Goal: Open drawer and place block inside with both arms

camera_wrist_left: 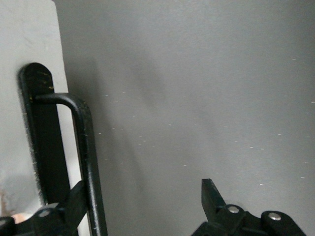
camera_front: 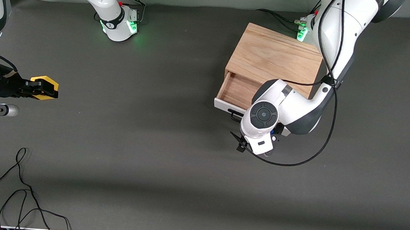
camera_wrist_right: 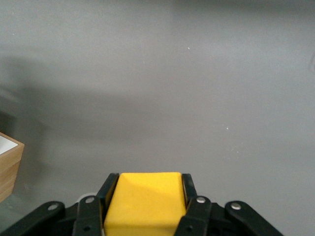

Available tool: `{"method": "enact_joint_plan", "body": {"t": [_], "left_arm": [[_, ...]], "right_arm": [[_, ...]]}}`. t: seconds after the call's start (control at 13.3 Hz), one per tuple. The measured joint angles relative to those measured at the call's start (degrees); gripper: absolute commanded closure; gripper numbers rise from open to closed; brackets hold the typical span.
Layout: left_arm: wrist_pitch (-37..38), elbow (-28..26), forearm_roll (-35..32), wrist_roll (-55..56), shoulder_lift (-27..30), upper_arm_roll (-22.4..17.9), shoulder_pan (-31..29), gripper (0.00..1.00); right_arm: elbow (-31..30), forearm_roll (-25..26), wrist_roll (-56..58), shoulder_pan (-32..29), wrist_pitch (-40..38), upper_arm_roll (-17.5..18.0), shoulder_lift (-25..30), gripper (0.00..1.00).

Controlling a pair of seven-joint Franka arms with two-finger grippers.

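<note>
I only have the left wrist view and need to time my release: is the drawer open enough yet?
Observer: Partly. In the front view the drawer sticks out of the wooden box, showing its wood interior.
Operator: Where is the block?
Observer: The right gripper is shut on the block, held over bare table toward the right arm's end, well away from the drawer.
Operator: My view shows one finger past the handle. Is the left gripper closed on it?
Observer: No. The left gripper is open; the handle runs by one finger, and the other finger stands apart from it.
</note>
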State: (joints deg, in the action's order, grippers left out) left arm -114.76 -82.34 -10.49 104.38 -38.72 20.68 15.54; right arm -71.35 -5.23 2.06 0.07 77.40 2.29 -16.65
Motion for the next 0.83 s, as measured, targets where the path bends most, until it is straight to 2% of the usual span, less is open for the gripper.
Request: {"method": "enact_joint_plan", "body": {"t": [0.83], "left_arm": [[-5.5,1.2,-1.6,0.0,-0.5,-0.6,0.0,0.0]], "right_arm": [[0.0,0.0,0.0,0.0,0.0,0.0,0.0,1.0]]}}
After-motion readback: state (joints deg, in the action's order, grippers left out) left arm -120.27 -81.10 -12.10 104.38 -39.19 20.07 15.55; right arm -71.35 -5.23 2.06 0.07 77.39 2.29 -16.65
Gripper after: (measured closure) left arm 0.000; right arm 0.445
